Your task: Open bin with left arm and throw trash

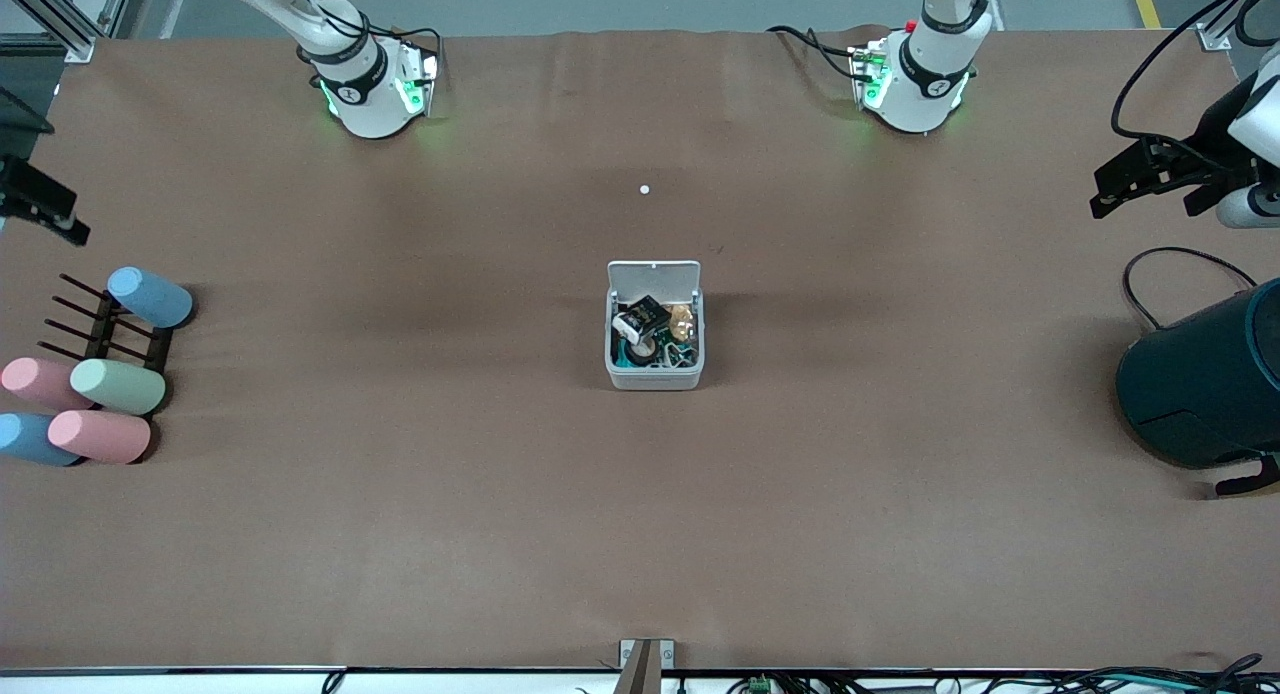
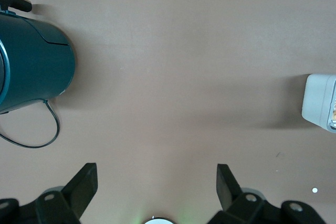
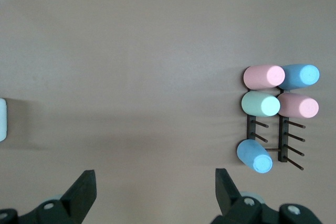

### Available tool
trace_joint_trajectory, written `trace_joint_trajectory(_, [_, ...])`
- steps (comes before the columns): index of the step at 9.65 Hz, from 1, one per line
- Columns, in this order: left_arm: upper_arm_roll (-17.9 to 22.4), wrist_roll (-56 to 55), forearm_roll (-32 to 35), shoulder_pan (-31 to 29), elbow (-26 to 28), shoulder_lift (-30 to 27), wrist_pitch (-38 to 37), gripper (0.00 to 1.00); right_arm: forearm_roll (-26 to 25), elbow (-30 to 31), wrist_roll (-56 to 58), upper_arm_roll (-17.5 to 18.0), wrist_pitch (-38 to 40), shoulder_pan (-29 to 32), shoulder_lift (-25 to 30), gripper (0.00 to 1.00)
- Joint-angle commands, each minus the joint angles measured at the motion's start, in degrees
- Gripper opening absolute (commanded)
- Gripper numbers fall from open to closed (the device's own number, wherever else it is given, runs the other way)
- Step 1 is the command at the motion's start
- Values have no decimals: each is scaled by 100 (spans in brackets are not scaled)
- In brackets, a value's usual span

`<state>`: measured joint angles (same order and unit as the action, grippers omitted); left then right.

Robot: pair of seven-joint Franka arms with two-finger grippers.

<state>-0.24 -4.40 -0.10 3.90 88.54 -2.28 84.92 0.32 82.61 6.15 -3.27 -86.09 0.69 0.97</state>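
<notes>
Standing mid-surface, a small white box has its lid tipped up on the edge toward the robots' bases, and inside lies the trash: a black wrapper, a small tape roll and a pale loop, jumbled together. The left claw hangs at the left arm's end of the surface, above the brown surface near the dark teal bin; its fingers stand wide and hold nothing. The right claw waits at the right arm's end, near the rack of pastel cylinders, its fingers likewise spread wide and empty. A small white dot lies between the box and the bases.
</notes>
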Motion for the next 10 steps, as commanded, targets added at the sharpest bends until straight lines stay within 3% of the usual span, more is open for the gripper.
trace_joint_trajectory(1, [6, -17, 19, -3, -30, -18, 25, 100, -120, 228, -122, 274, -48, 160, 175, 100])
trace_joint_trajectory(10, [6, 9, 19, -12, -39, -18, 25, 100, -120, 484, -122, 265, -163, 133, 184, 100])
